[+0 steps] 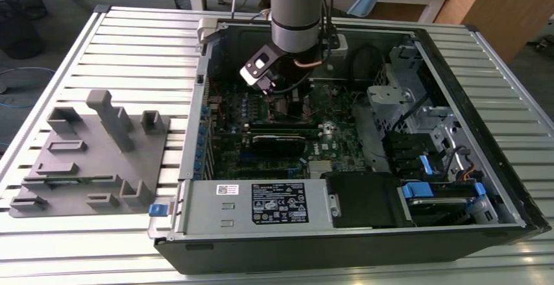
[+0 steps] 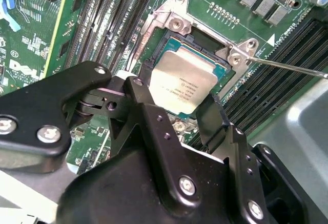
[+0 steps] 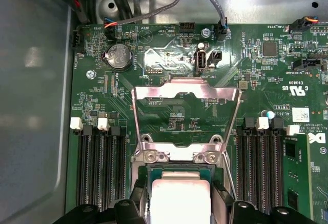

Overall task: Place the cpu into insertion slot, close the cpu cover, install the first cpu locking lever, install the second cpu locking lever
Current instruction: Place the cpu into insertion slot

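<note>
Between the black fingers [image 2: 141, 93] of the gripper [image 2: 177, 103] lies the cpu [image 2: 182, 78], a small flat square chip with a dull silver-grey metal top. The fingers are drawn in narrow against two opposite edges of the chip. The cpu lies level directly beneath the gripper, within the insertion slot [image 2: 176, 23], a square socket with a silvery metal rim on the green motherboard [image 3: 102, 96]. Full seating cannot be confirmed. Beyond the socket, the cpu cover [image 3: 187, 86], a thin hinged metal frame plate, stands raised and open. A thin wire locking lever [image 2: 287, 67] juts free beside the socket. Long black memory slots [image 3: 97, 167] flank both sides.
</note>
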Controlling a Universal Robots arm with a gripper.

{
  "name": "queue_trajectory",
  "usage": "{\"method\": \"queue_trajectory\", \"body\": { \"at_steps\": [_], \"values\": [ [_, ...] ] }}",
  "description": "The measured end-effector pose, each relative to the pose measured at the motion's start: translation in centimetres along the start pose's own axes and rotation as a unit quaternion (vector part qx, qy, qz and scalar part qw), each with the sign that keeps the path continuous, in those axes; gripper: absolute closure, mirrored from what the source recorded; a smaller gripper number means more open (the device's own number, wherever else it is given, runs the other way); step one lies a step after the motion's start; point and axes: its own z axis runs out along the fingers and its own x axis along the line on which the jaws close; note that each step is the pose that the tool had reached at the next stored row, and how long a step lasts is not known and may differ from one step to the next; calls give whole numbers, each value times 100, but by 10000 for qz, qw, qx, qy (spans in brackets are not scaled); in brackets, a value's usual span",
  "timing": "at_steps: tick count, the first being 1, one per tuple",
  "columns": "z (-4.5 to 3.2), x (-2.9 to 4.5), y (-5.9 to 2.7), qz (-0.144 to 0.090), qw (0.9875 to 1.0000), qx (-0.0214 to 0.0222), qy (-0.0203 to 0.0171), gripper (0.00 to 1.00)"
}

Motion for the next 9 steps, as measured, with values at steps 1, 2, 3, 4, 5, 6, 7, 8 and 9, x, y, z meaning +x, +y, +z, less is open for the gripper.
{"method": "queue_trajectory", "body": {
  "at_steps": [1,2,3,4,5,6,7,8,9],
  "values": [
    [-10,1,1,0,10000,0,0,40],
    [-26,0,2,0,10000,1,-2,40],
    [-43,0,3,0,10000,2,-4,40],
    [-55,0,4,0,10000,2,-4,40],
    [-66,0,5,0,10000,2,-4,40],
    [-73,0,6,0,10000,2,-5,40],
    [-74,1,6,0,10000,2,-4,40],
    [-74,1,6,0,10000,2,-3,40],
    [-74,1,6,0,10000,1,-3,40]
  ]
}}
